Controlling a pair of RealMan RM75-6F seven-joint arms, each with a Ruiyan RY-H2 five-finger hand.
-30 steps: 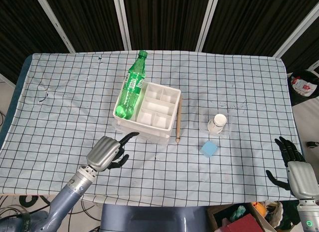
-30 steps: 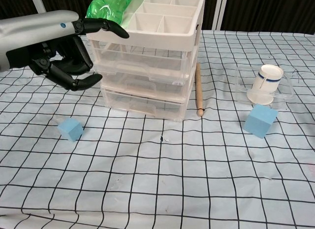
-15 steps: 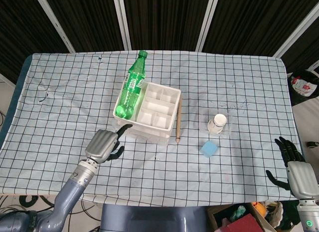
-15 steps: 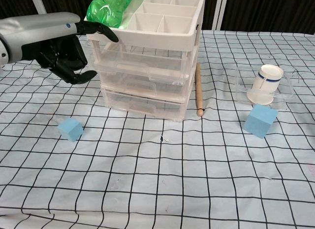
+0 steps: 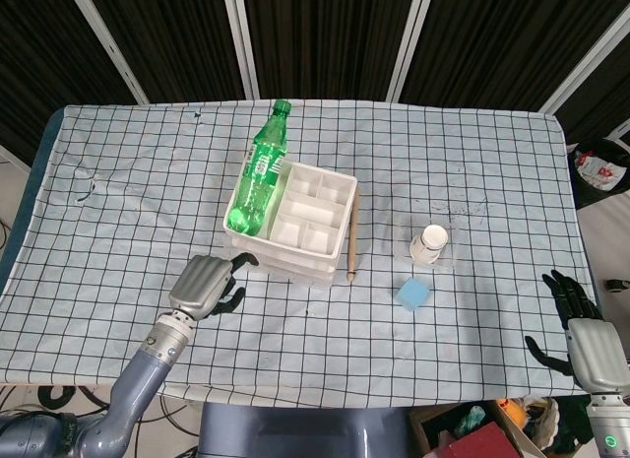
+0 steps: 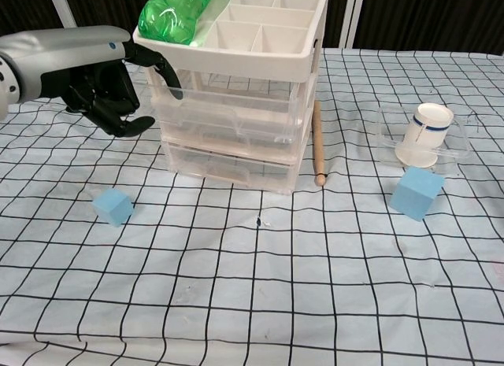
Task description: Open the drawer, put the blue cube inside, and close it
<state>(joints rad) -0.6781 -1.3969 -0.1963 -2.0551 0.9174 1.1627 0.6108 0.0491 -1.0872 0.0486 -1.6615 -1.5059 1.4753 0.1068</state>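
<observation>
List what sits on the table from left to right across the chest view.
Left hand → small blue cube → drawer unit topped by the green bottle → wooden stick → larger blue cube, just below the paper cup in its clear tray.

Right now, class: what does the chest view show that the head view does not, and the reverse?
Only the chest view shows the small blue cube near the left hand and the stacked drawer fronts. Only the head view shows the right hand at the table's near corner and the whole green bottle. Both show the larger blue cube, paper cup and wooden stick.
</observation>
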